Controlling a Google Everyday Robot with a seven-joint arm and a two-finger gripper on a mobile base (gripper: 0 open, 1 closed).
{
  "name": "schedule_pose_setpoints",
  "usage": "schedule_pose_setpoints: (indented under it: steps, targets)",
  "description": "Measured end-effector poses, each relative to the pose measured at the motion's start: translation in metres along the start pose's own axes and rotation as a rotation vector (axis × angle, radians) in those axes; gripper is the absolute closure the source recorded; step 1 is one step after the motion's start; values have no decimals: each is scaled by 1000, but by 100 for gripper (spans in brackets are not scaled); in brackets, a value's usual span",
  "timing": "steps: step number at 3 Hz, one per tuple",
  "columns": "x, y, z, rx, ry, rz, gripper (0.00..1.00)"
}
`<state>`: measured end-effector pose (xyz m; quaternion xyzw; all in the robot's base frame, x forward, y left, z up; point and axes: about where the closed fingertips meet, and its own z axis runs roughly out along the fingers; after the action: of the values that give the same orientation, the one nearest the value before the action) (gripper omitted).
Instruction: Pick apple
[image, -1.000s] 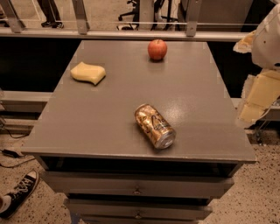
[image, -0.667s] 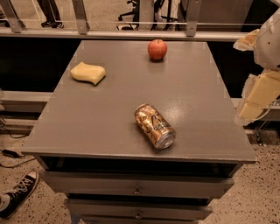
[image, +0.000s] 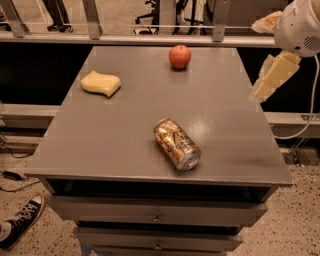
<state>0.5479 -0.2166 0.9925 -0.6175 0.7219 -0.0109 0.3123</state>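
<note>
**Gripper raised at the right edge**

The gripper (image: 271, 76) hangs in the air at the far right of the camera view. It shows as a cream-coloured, blocky piece slanting down and to the left. Just above it and to its right sits the round white wrist housing (image: 300, 25), with a small grille on its side, cut off by the top and right edges. Another cream part (image: 266, 22) juts left from that housing, above the gripper.
</note>
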Motion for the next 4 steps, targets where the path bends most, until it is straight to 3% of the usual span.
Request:
schedule_pose_setpoints:
  steps: [2,4]
  targets:
    - [2,-9,12,10,-19,24,0]
    - [24,-76,78,50,-123,181,0]
